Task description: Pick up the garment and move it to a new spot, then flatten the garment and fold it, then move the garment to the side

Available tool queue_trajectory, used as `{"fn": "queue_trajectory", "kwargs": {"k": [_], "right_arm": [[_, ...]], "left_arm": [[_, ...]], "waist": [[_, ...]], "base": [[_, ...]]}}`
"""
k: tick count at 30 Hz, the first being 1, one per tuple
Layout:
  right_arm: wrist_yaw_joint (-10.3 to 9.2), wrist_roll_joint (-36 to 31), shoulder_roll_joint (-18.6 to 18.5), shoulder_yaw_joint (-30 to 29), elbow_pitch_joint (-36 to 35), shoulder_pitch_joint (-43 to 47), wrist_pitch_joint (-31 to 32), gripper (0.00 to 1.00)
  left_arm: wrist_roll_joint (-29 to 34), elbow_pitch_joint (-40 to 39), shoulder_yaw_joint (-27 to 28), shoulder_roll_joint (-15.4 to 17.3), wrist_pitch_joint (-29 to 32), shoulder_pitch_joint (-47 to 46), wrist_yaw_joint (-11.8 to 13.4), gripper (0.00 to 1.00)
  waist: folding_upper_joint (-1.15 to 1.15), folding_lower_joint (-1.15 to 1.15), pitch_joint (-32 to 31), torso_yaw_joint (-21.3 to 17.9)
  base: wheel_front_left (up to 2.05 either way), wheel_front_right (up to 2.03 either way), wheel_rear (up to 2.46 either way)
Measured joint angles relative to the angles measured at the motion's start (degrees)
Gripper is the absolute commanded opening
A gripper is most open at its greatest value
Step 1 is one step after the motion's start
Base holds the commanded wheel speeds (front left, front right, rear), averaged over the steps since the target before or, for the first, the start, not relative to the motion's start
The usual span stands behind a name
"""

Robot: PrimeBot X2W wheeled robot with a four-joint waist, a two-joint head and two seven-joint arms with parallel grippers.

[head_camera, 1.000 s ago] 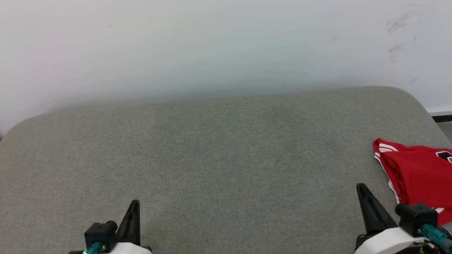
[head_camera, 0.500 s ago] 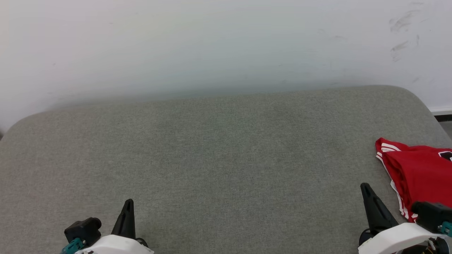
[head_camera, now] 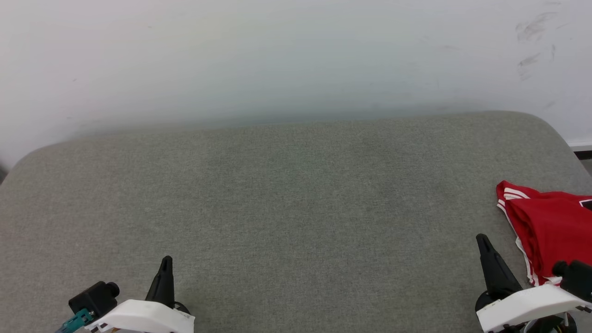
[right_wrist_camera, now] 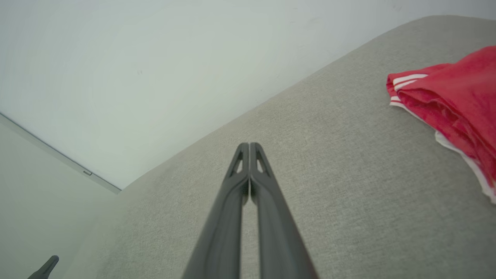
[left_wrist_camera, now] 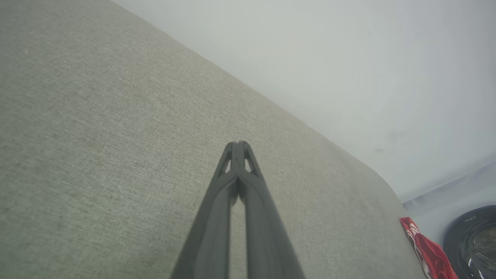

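I see the garment (head_camera: 552, 226) bunched at the right edge of the grey cushion (head_camera: 286, 199), just right of my R gripper (head_camera: 483, 240). The visible part runs roughly front-to-back, and the L gripper (head_camera: 166, 261) sits well off at the cushion's front-left, so the R arm's nearer. Both claws are pinched fully closed w/ nothing in them. Could be a shirt awaiting pickup or one already folded & set aside; can't tell.

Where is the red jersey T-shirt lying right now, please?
Head view: the red jersey T-shirt lies on the grey cushion, far right, beside the right gripper.
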Motion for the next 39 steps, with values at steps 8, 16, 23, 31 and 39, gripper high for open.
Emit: {"fn": "queue_trajectory", "kwargs": {"k": [8, 16, 23, 31, 39], "right_arm": [[0.00, 6.7, 0.2, -0.6, 0.9, -0.8, 0.7, 0.00], [0.00, 12.7, 0.3, -1.1, 1.6, -1.9, 1.4, 0.00], [0.00, 17.7, 0.5, -1.5, 2.4, -2.7, 1.9, 0.00], [0.00, 22.9, 0.7, -2.0, 3.0, -3.3, 2.6, 0.00], [0.00, 27.8, 0.8, -2.4, 3.6, -4.1, 3.1, 0.00]], "left_arm": [[-5.9, -0.2, 1.2, -0.4, 1.6, -0.6, -0.8, 0.00], [-11.4, -0.3, 2.2, -0.8, 3.2, -1.2, -1.5, 0.00], [-15.8, -0.4, 3.1, -1.3, 4.4, -1.8, -1.9, 0.00], [-20.5, -0.6, 3.9, -1.7, 5.7, -2.3, -2.4, 0.00], [-24.9, -0.7, 4.8, -2.0, 7.0, -2.7, -2.9, 0.00]], "waist": [[0.00, 0.00, 0.2, 0.3], [0.00, 0.00, 0.5, 0.7], [0.00, 0.00, 0.6, 1.0], [0.00, 0.00, 0.9, 1.3], [0.00, 0.00, 1.1, 1.6]], "base": [[0.00, 0.00, 0.00], [0.00, 0.00, 0.00], [0.00, 0.00, 0.00], [0.00, 0.00, 0.00], [0.00, 0.00, 0.00]]}}
